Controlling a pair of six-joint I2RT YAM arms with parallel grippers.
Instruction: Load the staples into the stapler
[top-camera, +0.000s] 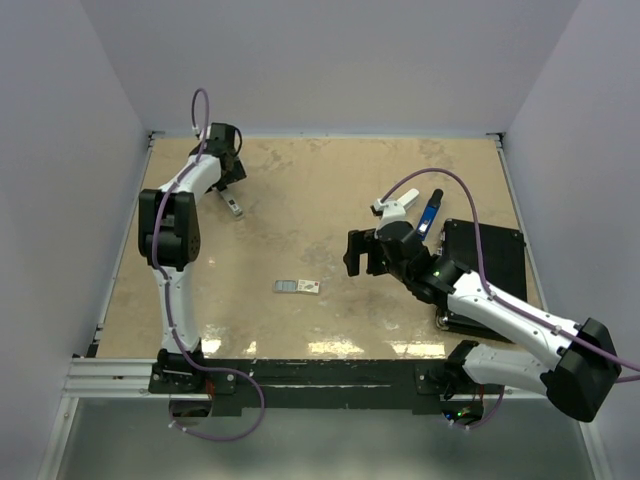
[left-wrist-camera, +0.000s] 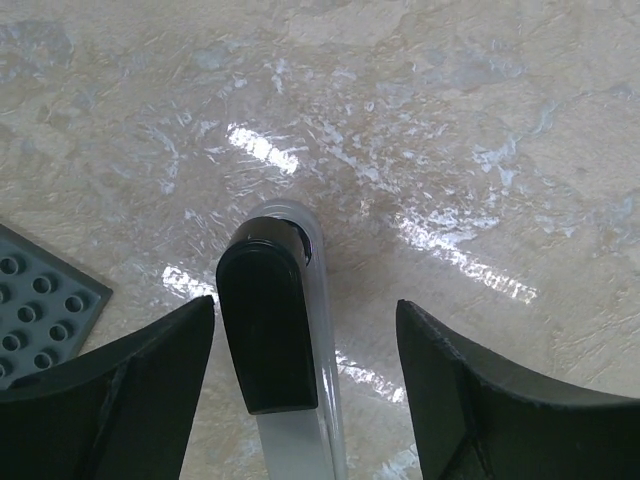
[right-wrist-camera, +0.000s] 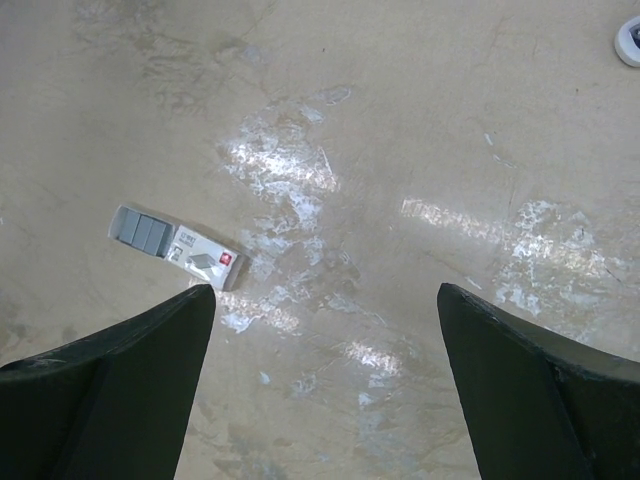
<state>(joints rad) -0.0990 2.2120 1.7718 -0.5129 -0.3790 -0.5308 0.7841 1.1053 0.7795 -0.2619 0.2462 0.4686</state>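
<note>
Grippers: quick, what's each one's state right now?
Left gripper: open, jaws either side of the stapler.
Right gripper: open, empty.

The left gripper (left-wrist-camera: 305, 303) is hanging over the pale, mottled table (left-wrist-camera: 450, 120) with its jaws spread wide, one dark finger (left-wrist-camera: 120, 400) sitting at 7 o'clock and the other at 5 o'clock. Between them a stapler (left-wrist-camera: 268, 330) with a black top and a clear, whitish base is lying flat, running from the centre down to 6 o'clock and touching neither finger. A grey studded plate (left-wrist-camera: 40, 300) is showing its corner at 8 o'clock, and glare is streaking the table from 10 o'clock towards 4 o'clock.
</note>
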